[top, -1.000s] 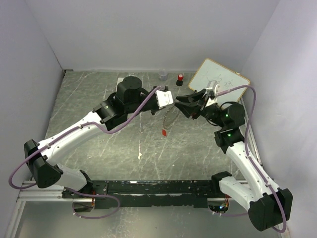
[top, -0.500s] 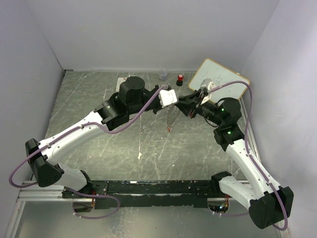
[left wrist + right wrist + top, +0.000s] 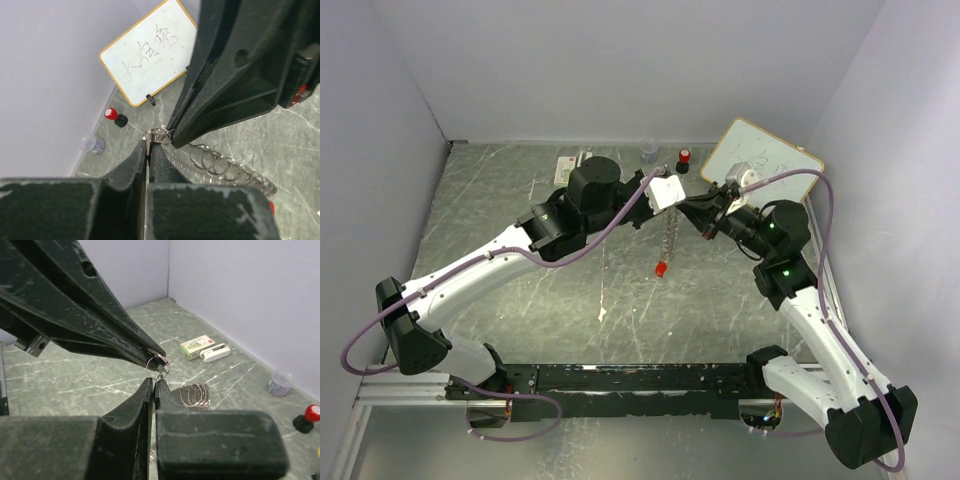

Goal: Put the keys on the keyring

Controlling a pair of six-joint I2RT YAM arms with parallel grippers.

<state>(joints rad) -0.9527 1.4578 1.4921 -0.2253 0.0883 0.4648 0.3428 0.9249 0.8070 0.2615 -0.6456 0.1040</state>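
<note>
Keyring (image 3: 157, 365) sits mid-air, pinched between the closed left end effector (image 3: 148, 146) and closed right end effector (image 3: 153, 384); the red key (image 3: 661, 268) seemingly dangles below on a coiled chain (image 3: 668, 235). Pulling apart could slip the wire free.

So the whiteboard (image 3: 763, 160) is propped up in the far right corner, yellowish frame, black scribbles on it. Just left of its bottom edge sits a little black cylinder (image 3: 684, 158) with a red top. Left of the board past that is a small clear cup (image 3: 649, 151). Way further left of the board there's a green-and-white box (image 3: 196, 346) with a white gadget (image 3: 215, 352) just beside it. All on a grey marbled table (image 3: 500, 200).
</note>
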